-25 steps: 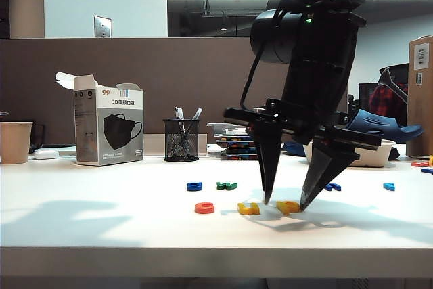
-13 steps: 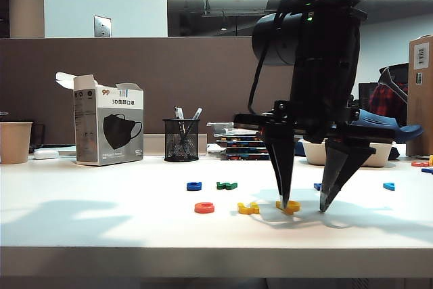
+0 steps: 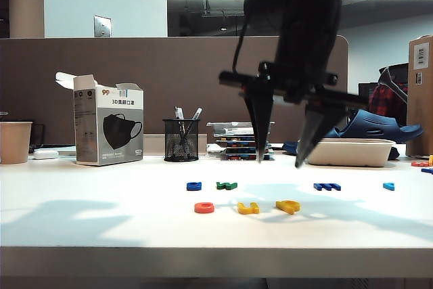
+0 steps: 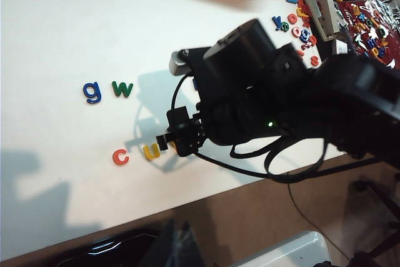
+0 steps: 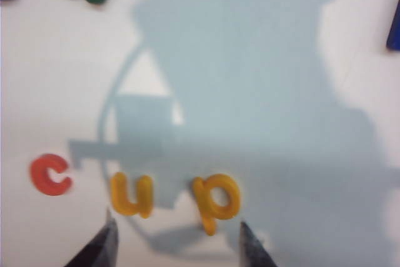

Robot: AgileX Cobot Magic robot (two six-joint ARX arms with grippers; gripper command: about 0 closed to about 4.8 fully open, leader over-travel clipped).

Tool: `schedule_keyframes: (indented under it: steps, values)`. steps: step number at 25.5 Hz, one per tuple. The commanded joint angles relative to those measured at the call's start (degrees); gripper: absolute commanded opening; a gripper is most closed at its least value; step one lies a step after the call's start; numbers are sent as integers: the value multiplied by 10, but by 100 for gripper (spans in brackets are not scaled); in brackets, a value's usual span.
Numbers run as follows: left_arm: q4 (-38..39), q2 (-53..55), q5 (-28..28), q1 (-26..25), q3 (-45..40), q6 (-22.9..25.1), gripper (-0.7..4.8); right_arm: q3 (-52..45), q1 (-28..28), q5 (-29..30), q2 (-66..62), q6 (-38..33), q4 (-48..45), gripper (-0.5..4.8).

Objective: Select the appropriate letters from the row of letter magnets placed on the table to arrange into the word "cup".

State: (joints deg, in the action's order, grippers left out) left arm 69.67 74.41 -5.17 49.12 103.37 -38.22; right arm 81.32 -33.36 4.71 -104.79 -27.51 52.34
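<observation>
On matte table (image 3: 101, 221): flat rounded c/u/p (image 5: 142, 196); R tool (image 3: 279, 163) above.

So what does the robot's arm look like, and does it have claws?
Kind of! The right gripper has two long, black, pointed fingers on a flat black crossbar. Its arm is chunky and black, with a round drum-shaped part, looping black cables and a tiny green light. The left gripper is only partly in view.

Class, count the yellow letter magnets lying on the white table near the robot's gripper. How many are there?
2. The yellow u lies just beside the red-orange c, and the yellow p lies beside the u, below the open, raised right gripper. The left gripper is only partly in view.
</observation>
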Motion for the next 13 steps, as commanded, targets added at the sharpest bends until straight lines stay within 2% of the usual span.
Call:
schedule_keyframes:
  steps: [1, 5, 7, 8, 10, 11, 13]
  values:
    - [-3, -2, -2, 0, 3, 3, -5, 30, -1, 0, 11, 10, 6, 244]
    - [-3, -2, -2, 0, 3, 2, -5, 68, 5, -16, 35, 36, 6, 232]
    - [-3, -2, -2, 0, 3, 2, -5, 84, 11, -19, 45, 48, 11, 173]
    - [-3, -2, -2, 0, 3, 2, -5, 96, 17, -21, 51, 57, 15, 113]
    - [-3, -2, -2, 0, 3, 2, -5, 123, 36, -27, 70, 81, 23, 32]
    - [-3, -2, -2, 0, 3, 2, -5, 137, 49, -33, 83, 87, 27, 7]
    - [-3, -2, -2, 0, 3, 2, -5, 148, 66, -37, 100, 104, 29, -2]
